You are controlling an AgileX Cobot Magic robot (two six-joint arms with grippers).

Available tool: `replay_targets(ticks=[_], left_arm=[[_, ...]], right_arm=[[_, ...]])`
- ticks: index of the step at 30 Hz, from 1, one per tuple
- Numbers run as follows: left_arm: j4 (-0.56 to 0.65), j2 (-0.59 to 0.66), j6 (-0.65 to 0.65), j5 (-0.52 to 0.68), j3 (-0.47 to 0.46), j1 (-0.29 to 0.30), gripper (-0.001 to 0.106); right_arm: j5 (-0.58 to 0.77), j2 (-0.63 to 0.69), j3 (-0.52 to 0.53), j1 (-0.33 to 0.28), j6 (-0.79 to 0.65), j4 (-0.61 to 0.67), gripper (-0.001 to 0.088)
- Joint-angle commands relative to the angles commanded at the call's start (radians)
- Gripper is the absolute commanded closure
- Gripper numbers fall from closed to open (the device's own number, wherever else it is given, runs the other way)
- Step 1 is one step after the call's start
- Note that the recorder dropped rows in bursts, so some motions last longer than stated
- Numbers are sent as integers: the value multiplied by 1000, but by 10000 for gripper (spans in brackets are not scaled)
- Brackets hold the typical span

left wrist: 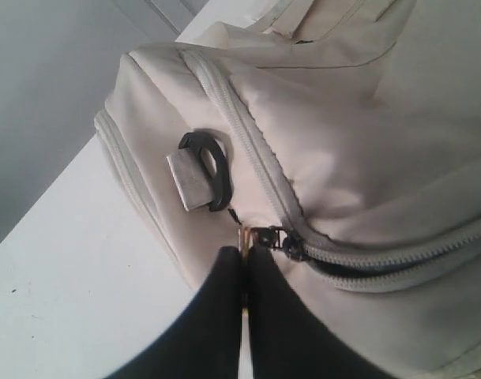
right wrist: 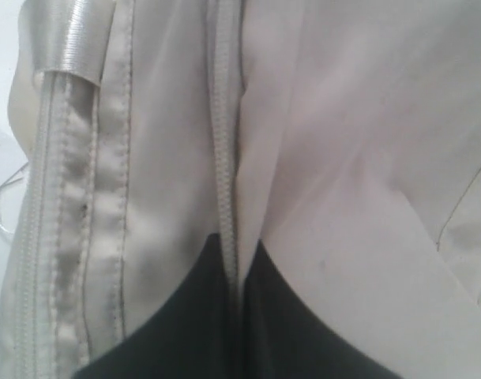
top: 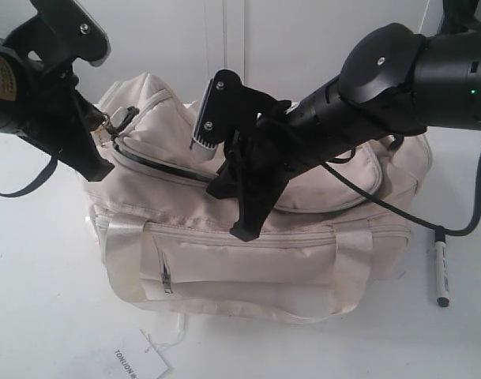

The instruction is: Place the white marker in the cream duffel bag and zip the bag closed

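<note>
Looming closest, the right arm (top: 358,103) crosses in front of the cream duffel bag (top: 248,268) and blocks the middle of its curved top flap. That bag fills much of the white surface (top: 43,316), its front pocket facing the exterior camera and shiny straps (top: 123,253) hanging down its face. Its top zipper (top: 157,167) is open at the left end, showing a dark slit of lining; how far the gap runs under the arm cannot be seen. The left arm (top: 35,95) hides the bag's left shoulder.

The right fingers (right wrist: 248,276) press on the bag just below the flap, closed tight with a ridge of zip tape pinched between them. The left fingers (left wrist: 234,264) are closed on the gold pull (left wrist: 242,237) at the zipper slider (left wrist: 272,239), near a black ring (left wrist: 212,170) on a fabric tab.

The white marker (top: 441,268) lies on the surface outside the bag, just off its right end, near a black cable (top: 453,234). Its print is too small to read. A paper tag (top: 141,363) printed TONLION lies in front of the bag, cut off by the picture's lower edge.
</note>
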Motion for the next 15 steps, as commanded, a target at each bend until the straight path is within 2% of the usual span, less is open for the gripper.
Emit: replay_targets(ticks=[9,15], left_arm=[[51,8,0,8,0,0,1053],[129,10,0,15,0,0,1053]], right_arm=[[0,0,0,0,0,0,868],[2,0,0,0,-4,0,868]])
